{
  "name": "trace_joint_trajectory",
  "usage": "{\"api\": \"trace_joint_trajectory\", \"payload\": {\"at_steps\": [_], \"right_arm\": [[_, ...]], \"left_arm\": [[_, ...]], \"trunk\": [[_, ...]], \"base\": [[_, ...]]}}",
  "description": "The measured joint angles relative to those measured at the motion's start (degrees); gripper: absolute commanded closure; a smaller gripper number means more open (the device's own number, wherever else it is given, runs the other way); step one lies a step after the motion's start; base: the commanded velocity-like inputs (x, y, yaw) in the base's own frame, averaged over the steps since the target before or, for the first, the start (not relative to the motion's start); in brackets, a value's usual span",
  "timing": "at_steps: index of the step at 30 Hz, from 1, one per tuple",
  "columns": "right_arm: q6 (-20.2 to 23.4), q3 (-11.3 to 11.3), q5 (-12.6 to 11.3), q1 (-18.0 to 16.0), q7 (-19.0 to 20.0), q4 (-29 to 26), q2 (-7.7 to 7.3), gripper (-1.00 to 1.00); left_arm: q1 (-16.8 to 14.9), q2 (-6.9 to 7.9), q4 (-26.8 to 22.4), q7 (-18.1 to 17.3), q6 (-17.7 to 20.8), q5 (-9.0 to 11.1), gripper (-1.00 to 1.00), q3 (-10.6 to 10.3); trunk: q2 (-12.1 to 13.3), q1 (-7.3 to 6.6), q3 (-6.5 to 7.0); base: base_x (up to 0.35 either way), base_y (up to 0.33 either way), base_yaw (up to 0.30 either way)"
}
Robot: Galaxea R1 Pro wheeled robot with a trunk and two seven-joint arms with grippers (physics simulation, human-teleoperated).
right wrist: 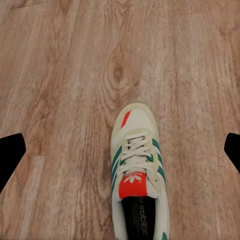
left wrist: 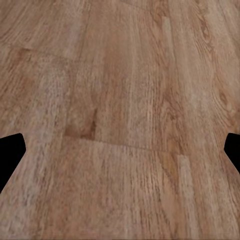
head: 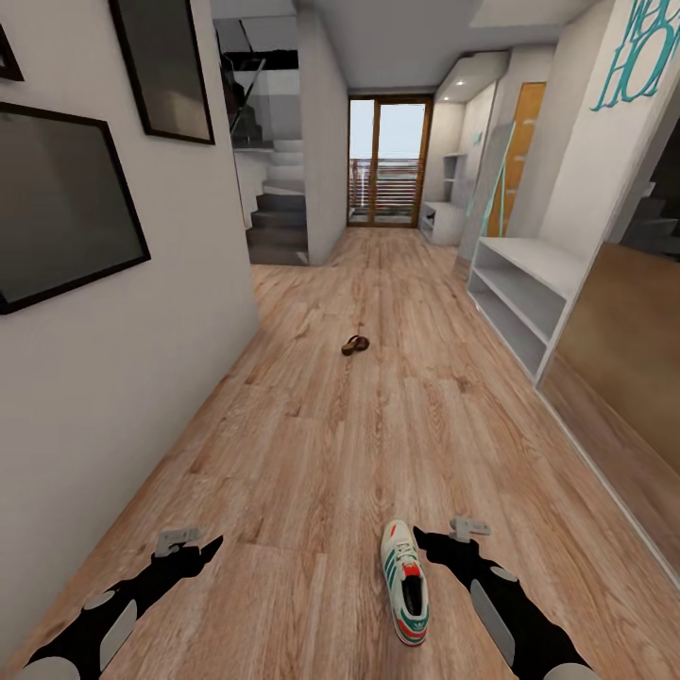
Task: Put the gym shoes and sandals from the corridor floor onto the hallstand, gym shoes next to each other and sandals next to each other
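Head view takes in the whole corridor: one gym shoe (head: 405, 581) flat on the wood floor (head: 312, 444), toe pointing down the hall, just beside the right gripper (head: 427, 538). Further on, mid-floor, a brown sandal (head: 355, 345), well apart from the shoe. Pale shelf unit (head: 524, 293) w/ two open bays runs along the right wall.

Right wrist view gives the detail: white upper, green stripes, orange tongue patch of the shoe (right wrist: 137, 175), laces up, lying between the two black finger tips at the frame edges, so jaws spread wide, nothing pinched. Left wrist view: bare planks (left wrist: 120, 120), fingertips wide apart too.

Lots of open floor between the walls.

Both arms low, reaching fwd, left gripper (head: 210, 546) near the left wall (head: 142, 378).
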Motion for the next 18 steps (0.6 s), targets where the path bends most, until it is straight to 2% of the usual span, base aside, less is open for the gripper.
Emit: {"api": "trace_joint_trajectory", "payload": {"at_steps": [4, 10, 18], "right_arm": [[0.09, -0.02, -0.08, 0.00, 0.00, 0.00, -0.03, -1.00], [-1.02, 0.00, 0.60, 0.00, 1.72, -1.94, -0.09, -1.00], [-0.58, 0.01, 0.49, 0.00, 1.76, -3.02, -0.09, -1.00]], "left_arm": [[-0.33, -0.03, -0.34, -0.02, 2.15, -0.05, -1.00, 0.00], [-2.31, 1.92, -2.29, -0.50, 2.42, 0.23, -1.00, 0.51], [-4.93, 1.58, -3.60, -0.22, 2.36, 0.28, -1.00, 0.41]], "trunk": [[0.00, 0.00, 0.00], [0.00, 0.00, 0.00], [0.00, 0.00, 0.00]], "base": [[0.000, 0.000, 0.000], [0.000, 0.000, 0.000], [0.000, 0.000, 0.000]]}}
